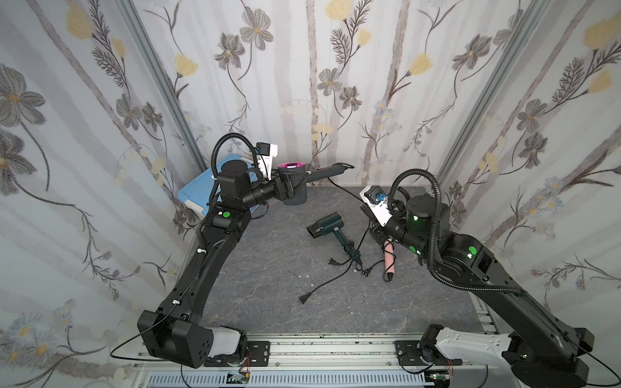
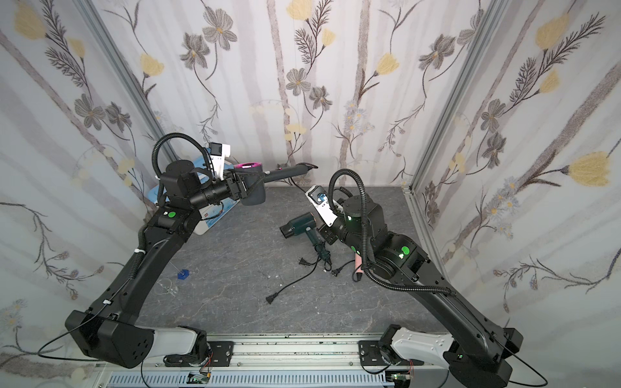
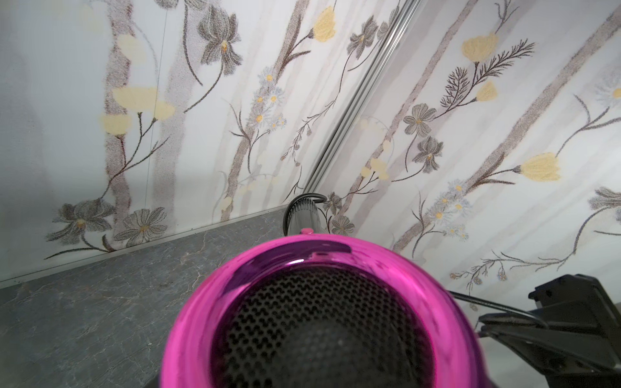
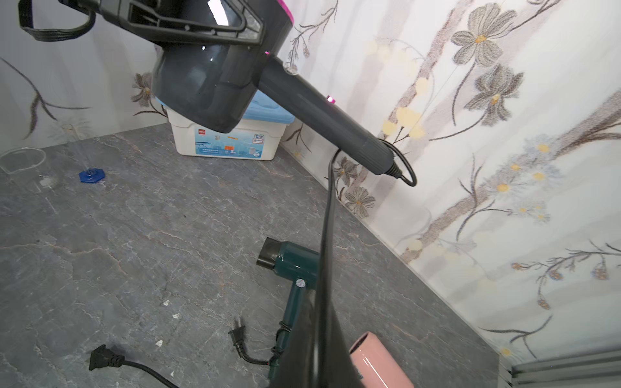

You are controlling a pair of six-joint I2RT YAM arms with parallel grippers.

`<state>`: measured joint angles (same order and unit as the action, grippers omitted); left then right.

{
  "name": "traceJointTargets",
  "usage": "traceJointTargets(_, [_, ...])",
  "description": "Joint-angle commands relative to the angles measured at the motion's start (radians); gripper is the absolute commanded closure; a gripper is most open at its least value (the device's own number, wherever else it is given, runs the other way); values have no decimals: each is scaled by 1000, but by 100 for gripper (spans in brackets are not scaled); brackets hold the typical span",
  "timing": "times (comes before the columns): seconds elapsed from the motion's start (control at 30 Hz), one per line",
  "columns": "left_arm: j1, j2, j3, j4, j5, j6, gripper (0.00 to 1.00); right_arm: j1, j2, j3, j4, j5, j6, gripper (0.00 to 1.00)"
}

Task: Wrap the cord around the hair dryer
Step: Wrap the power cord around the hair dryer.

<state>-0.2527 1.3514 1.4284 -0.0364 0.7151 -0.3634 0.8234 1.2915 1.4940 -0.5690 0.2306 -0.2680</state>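
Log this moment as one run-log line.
left gripper: holds grey magenta-ringed hair dryer aloft | right gripper: shut on black cord | cord: loops at handle end

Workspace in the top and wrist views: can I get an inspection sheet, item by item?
Surface: grey stone-look table, a few white specks.
Job's things: grey dryer held up off the table; its cord runs from the handle end down to the right gripper, not wrapped.
Clutter: green dryer and pink dryer lying on the table; box at the back; beaker and blue-based tube near the left arm.
Grippers: left gripper clamps the grey dryer's barrel; right gripper shut on the cord.
Cables: three plugs lie loose on the table.
Surroundings: floral walls.
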Motion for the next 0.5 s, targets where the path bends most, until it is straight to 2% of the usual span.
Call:
traceJointTargets(0.0, [7, 6, 0, -8, -21, 80, 100, 4, 8, 47, -40, 77, -70, 100])
traceJointTargets(0.13, [0, 17, 16, -57, 100, 126, 100, 0, 40, 103, -28, 151, -149, 100])
traceJointTargets(0.27, [-5, 11, 18, -106, 251, 185, 100, -19, 94, 189, -17, 159, -222, 100])
traceJointTargets(0.37, [-14, 12, 55, -169, 379, 241, 100, -54, 142, 257, -17, 118, -289, 100])
traceJointTargets(0.47, [-33, 10, 70, -219, 497, 294, 100, -128, 185, 318, -17, 12, -342, 100])
